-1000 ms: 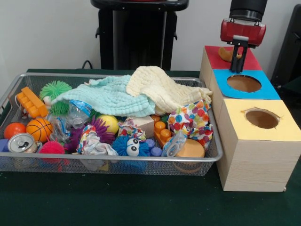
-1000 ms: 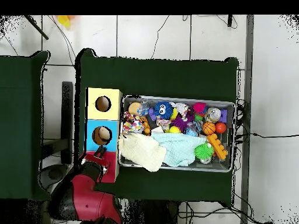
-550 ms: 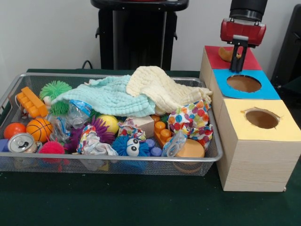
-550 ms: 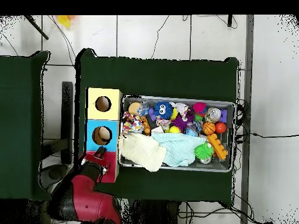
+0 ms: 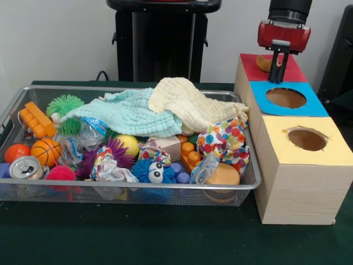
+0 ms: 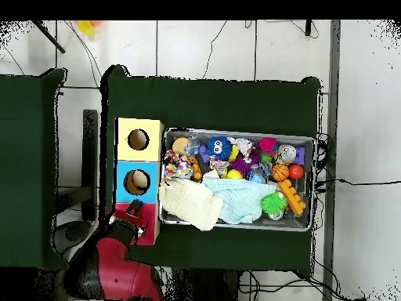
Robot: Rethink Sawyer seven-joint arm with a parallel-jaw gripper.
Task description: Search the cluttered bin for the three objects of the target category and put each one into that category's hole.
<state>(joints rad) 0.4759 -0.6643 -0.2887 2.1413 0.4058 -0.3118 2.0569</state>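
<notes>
My gripper (image 5: pixel 279 74) hangs over the red-topped box (image 5: pixel 294 72) at the far end of the row of boxes, its tip just above the box top. A brown object (image 5: pixel 265 64) lies at the red box's hole, just beside the gripper. In the overhead view the gripper (image 6: pixel 135 207) sits at the red box (image 6: pixel 150 226). The wire bin (image 5: pixel 165 188) is full of mixed toys, cloths, balls and blocks. Nothing from the bin shows in the gripper.
Blue-topped box (image 5: pixel 315 100) and yellow-topped box (image 5: pixel 276 130) stand in line with the red one, right of the bin. Mint cloth (image 5: pixel 129 113) and cream cloth (image 5: pixel 190 102) cover the bin's back. Basketball (image 5: pixel 45 152), can (image 5: pixel 25 167), orange block (image 5: pixel 37 119) lie at left.
The gripper has hardly moved above the red box; in the overhead view the arm has stayed almost in place. The bin's contents have not moved.
</notes>
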